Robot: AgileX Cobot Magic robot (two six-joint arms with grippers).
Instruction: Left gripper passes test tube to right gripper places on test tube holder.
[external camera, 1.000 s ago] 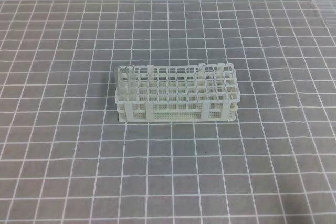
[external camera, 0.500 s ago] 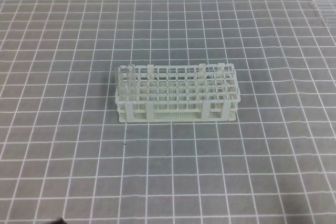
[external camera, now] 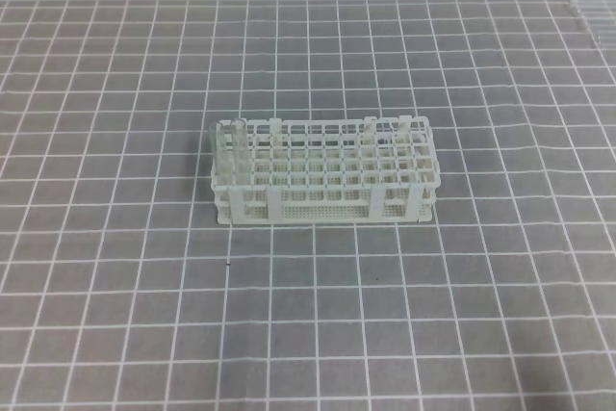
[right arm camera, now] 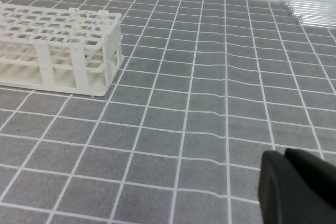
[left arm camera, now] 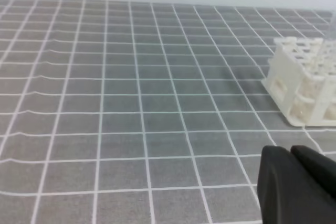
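Exterior high view: a test tube (external camera: 220, 144) stands in the test tube holder's (external camera: 325, 172) left end, mid-mat. It's likely light, slippery, fragile; grip its upper part gently. You cannot tell either gripper's opening.

A lab bench: white test tube holder (external camera: 325, 171) on gridded mat (external camera: 481, 315).

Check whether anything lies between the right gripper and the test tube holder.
Nothing visible does. In the right wrist view, only gridded mat separates the right gripper from the test tube holder. The clear tubes lie at the far right edge, off that line.
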